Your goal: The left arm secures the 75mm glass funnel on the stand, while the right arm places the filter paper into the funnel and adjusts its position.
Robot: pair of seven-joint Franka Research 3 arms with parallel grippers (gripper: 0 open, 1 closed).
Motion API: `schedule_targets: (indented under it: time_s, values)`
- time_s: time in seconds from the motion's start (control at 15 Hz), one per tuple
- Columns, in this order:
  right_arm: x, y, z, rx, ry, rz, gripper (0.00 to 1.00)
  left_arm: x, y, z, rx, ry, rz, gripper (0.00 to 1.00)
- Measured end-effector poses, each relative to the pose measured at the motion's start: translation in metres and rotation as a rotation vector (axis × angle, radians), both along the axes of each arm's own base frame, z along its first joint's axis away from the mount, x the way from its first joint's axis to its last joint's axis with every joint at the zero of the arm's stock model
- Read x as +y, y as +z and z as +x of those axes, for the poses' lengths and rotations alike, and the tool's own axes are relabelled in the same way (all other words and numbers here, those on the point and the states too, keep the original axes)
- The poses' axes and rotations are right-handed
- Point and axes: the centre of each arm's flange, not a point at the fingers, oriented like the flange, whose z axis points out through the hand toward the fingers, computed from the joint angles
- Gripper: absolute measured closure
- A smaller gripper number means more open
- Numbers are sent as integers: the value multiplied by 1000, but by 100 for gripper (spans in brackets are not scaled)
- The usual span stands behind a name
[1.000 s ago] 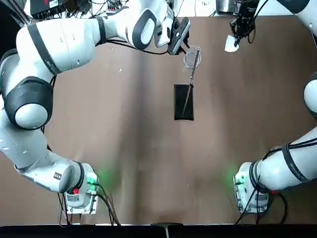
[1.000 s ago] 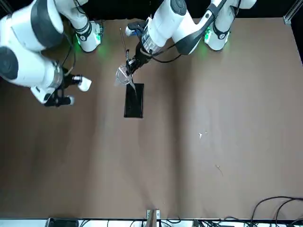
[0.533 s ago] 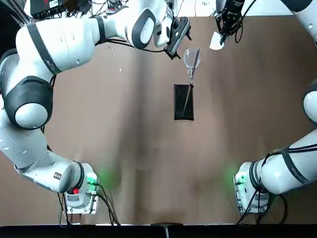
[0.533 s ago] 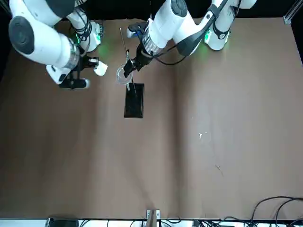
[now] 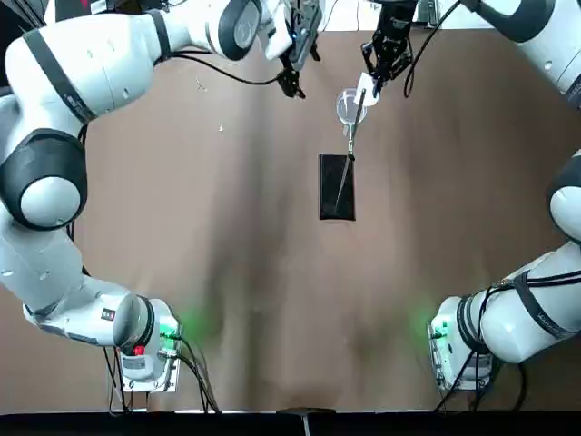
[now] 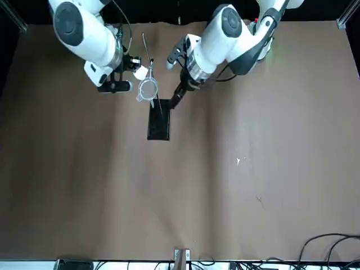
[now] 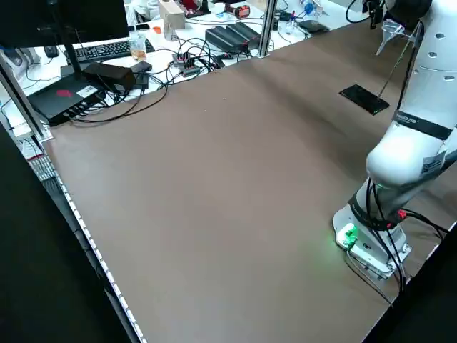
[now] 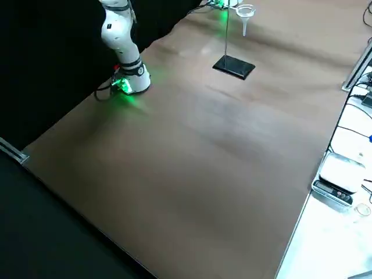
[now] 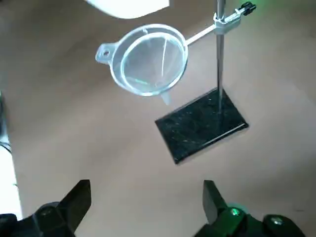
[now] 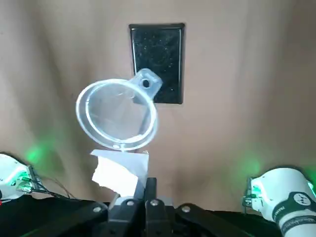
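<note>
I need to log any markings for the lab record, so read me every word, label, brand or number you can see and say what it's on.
No text can be read in any view.
Keyboard and boxes on the bench past the table: any print is too small to read.
Scale-like device at the table's edge: no readable display.
Stand, 75mm glass funnel, filter paper: no markings visible.
</note>
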Motion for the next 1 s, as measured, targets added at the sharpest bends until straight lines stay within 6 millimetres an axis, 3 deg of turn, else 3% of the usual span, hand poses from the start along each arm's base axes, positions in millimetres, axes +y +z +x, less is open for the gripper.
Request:
schedule_targets:
  time_s: [0.33, 0.73, 0.8, 1.0]
  values:
    - [21, -28, 4, 15, -6, -17, 99, 36, 13, 21, 177, 213, 38, 0]
    - [23, -67, 25, 73, -49, 0, 99, 85, 19, 51, 333, 505, 80, 0]
    - [23, -68, 25, 75, -49, -1, 95, 87, 19, 51, 363, 555, 88, 0]
    - [23, -68, 25, 75, -50, 0, 68, 91, 18, 52, 442, 696, 107, 0]
